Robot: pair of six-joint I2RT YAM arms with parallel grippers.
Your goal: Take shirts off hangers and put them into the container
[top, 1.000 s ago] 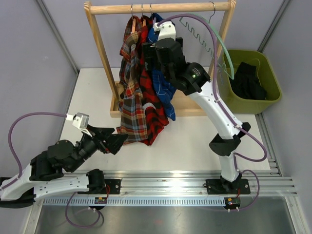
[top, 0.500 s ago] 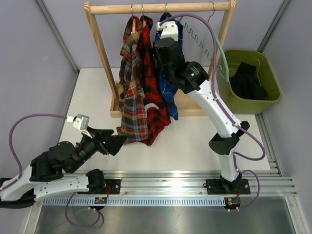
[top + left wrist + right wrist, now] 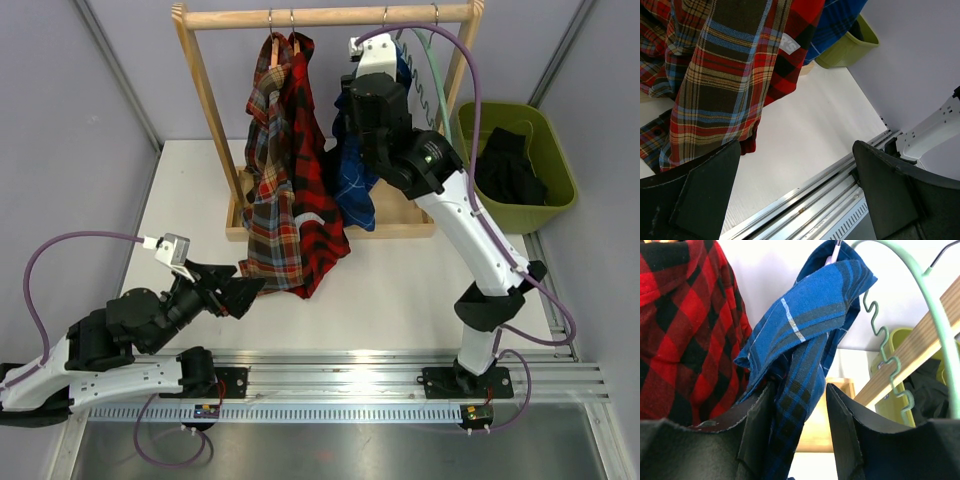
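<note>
**Three shirts on the rail, one in the bin**

The blue shirt (image 3: 815,305) hangs bunched from a lilac hanger (image 3: 833,251) toward the right end of the wooden rail (image 3: 330,16). The right gripper (image 3: 799,412) is raised up to it. Its two fingers (image 3: 757,430) stand part open on either side of a fold of the checked cloth below the collar, with a gap beside the right finger, so the claw is not pinching the blue shirt.

Just to the right of that shirt, a pale green hanger (image 3: 920,295) hangs bare on the same rail.

Further left, the red-black plaid shirt (image 3: 312,200) and the brown-tan plaid shirt (image 3: 262,170) hang side by side, touching each other, on wood-coloured hangers (image 3: 272,48). Their hems drop past the front edge of the rack's base (image 3: 400,218), above the white table (image 3: 400,295).

The black shirt (image 3: 508,165) lies crumpled inside the olive-green container (image 3: 560,205). The container stands at the right, just beyond the rack's right post.

The left gripper (image 3: 790,195) sits low over the table at the near left. Its jaws are spread wide and hold nothing. It points toward the hanging hems, with the brown-tan plaid cloth close above one finger. Whether that finger touches the cloth cannot be told.
</note>
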